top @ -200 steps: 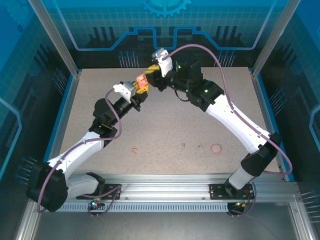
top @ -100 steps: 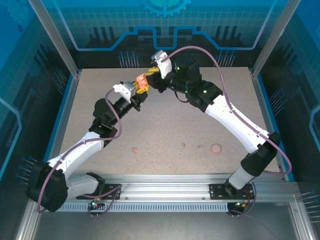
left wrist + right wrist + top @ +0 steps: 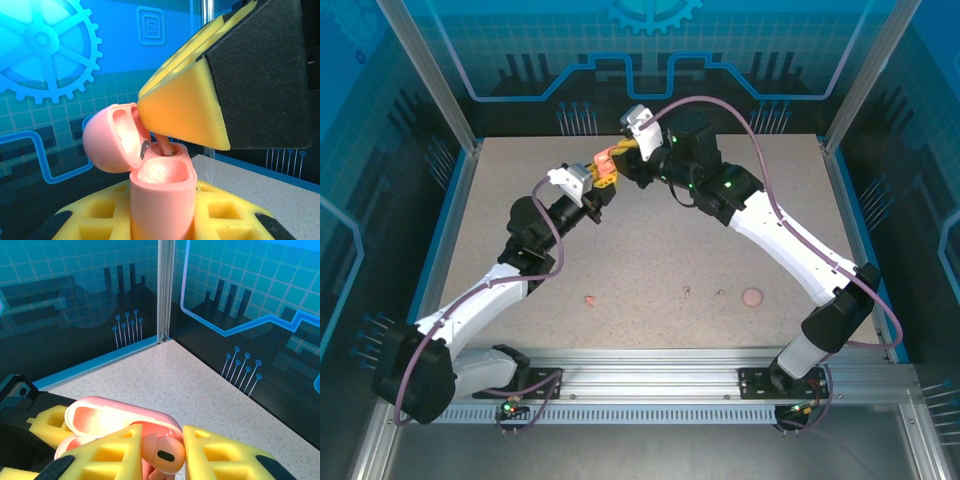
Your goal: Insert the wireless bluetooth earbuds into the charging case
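My left gripper [image 3: 162,222] is shut on the charging case [image 3: 161,192], holding it upright between its yellow pads with the lid [image 3: 107,140] swung open to the left. My right gripper [image 3: 162,456] is shut on one pink earbud [image 3: 169,455] directly above the case [image 3: 112,415]. The earbud's stem [image 3: 167,149] dips into the far socket; the near socket is empty. From above, both grippers meet at the back centre: left [image 3: 603,180], right [image 3: 624,156], the case [image 3: 604,160] between them. A second small pink lump [image 3: 589,299], seemingly the other earbud, lies on the table in front.
A rounder pink piece [image 3: 752,297] and two tiny bits [image 3: 687,292] [image 3: 720,293] lie on the speckled table [image 3: 650,240] near the front. Blue panelled walls and an aluminium post [image 3: 165,290] stand close behind the grippers.
The right gripper has edged slightly down and closer onto the case with the earbud. The left arm has stayed put.
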Controlling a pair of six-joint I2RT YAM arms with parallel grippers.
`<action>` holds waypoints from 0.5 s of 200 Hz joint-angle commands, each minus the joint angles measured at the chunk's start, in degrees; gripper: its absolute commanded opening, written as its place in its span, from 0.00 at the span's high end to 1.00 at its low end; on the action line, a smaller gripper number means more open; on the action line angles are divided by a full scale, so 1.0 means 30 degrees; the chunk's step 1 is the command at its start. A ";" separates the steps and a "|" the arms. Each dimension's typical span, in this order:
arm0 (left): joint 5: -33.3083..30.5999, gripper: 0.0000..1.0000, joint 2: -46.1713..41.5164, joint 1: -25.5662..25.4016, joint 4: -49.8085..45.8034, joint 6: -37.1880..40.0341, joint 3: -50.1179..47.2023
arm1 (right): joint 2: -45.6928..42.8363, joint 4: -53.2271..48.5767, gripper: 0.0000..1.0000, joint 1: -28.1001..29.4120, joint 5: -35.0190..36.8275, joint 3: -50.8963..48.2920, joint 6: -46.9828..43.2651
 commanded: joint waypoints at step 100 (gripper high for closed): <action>-0.0454 1.00 0.0135 -0.0138 0.0520 -0.0095 0.0848 | -0.0199 -0.0403 0.69 0.1002 0.0499 -0.0304 -0.1854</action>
